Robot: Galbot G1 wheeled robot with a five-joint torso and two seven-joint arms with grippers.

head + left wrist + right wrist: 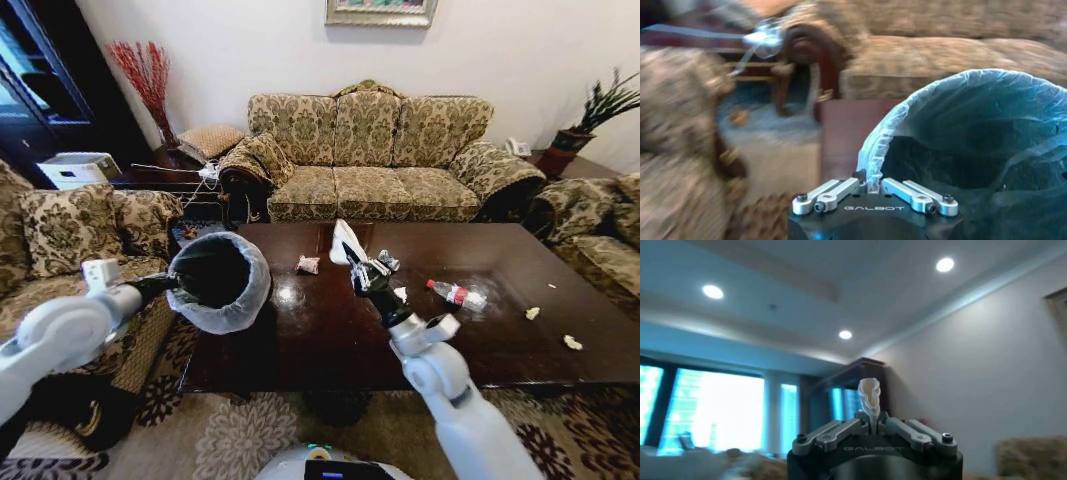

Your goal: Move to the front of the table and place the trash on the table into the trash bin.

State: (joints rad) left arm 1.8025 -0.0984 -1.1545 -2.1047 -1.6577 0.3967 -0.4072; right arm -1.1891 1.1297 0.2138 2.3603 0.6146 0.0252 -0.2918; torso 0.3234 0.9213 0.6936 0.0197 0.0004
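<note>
My left gripper [172, 284] is shut on the rim of the trash bin [218, 280], holding it tilted over the left end of the dark brown table [300, 340]. In the left wrist view the gripper [872, 186] pinches the whitish bag at the edge of the bin [973, 150]. My right gripper [355, 265] points upward above the table's middle, shut on a white paper piece [345, 238]; the right wrist view shows that gripper [871, 422] with the paper [869, 392] standing between its fingers. On the table lie a crumpled wad [308, 265], a bottle [455, 293], a silver can [388, 260] and pale scraps [532, 313].
A patterned sofa [370, 150] stands behind the table, with armchairs at the left [70, 235] and at the right [600, 230]. A patterned rug [240, 435] lies under the table's near edge. Another scrap [572, 342] lies near the table's right front corner.
</note>
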